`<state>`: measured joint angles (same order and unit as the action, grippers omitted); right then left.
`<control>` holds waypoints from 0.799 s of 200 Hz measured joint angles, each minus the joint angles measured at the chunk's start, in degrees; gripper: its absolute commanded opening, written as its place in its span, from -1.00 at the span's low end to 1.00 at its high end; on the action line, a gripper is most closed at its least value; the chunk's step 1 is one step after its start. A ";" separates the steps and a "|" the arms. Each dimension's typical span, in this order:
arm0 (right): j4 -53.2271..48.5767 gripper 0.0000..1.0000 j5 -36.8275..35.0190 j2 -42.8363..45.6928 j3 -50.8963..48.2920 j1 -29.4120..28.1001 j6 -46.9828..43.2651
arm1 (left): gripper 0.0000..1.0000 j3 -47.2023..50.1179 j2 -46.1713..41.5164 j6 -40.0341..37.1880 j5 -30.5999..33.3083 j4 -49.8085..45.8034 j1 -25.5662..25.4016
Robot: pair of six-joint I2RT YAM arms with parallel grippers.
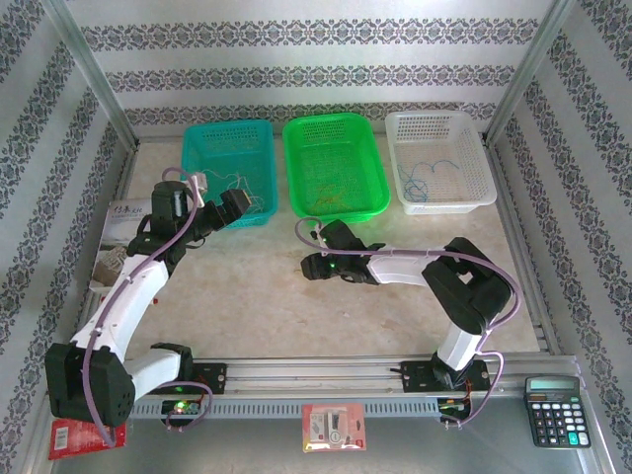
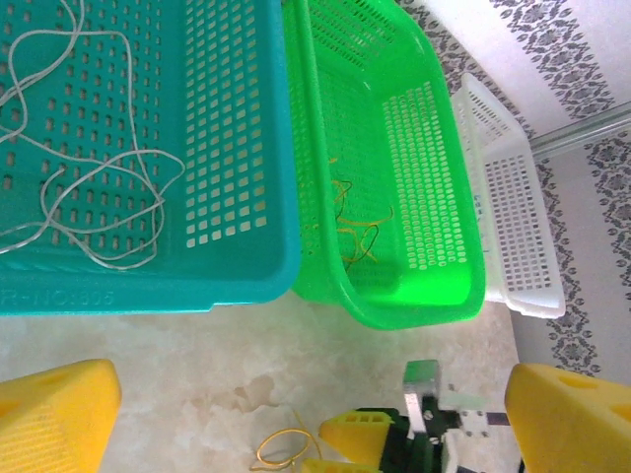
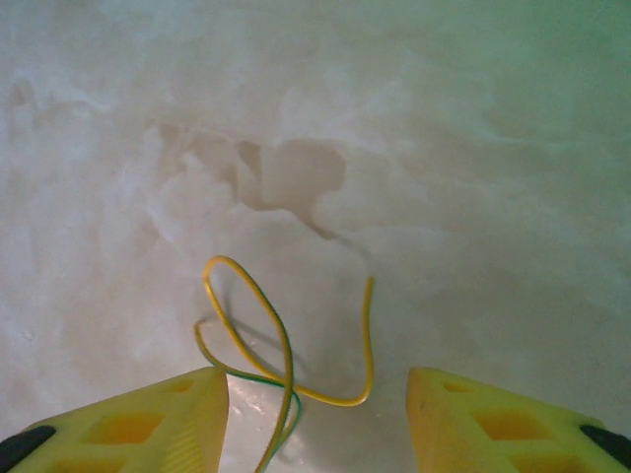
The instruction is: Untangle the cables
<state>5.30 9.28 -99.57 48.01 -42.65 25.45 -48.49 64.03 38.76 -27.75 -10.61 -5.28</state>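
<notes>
Yellow cable (image 3: 369, 335), thin and glossy, loops on the mottled desk (image 3: 444, 148) between the right end effector's (image 3: 314, 389) spread fingers; left end effector (image 2: 311, 394) gapes.

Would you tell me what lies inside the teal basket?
A cream-white cable lies in loose loops on the perforated floor of the teal basket. From above, the left gripper covers part of its near left corner, so anything there is hidden.

**One colour to each spot**

A cream-white cable (image 2: 133, 155) sprawls in loose loops in the teal basket (image 2: 148, 291). A yellow-orange cable (image 2: 357, 235) lies crumpled in the green basket (image 2: 414, 296), and a blue cable (image 1: 423, 181) curls in the white basket (image 1: 439, 202). A yellow-green cable (image 3: 286, 379) makes a small crossed loop on the table (image 3: 296, 118).
</notes>
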 measured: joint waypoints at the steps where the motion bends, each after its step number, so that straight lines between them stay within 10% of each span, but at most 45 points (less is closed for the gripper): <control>1: 0.00 -0.14 0.00 -0.02 0.00 0.00 -0.07 | 1.00 0.00 -0.02 0.04 0.00 0.00 0.00; 55: -0.15 -1.00 -0.22 0.24 -0.09 -0.76 -0.04 | 1.00 1.01 -0.02 0.79 -0.15 1.05 -0.02; 160: 0.26 -1.00 0.94 18.99 -5.57 2.32 3.54 | 0.67 7.10 0.42 3.58 -0.24 8.87 -11.74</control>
<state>5.56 10.22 -80.58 42.44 -40.34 28.99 -41.39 64.45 42.35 -27.99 -1.74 -17.02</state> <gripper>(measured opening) 0.056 0.886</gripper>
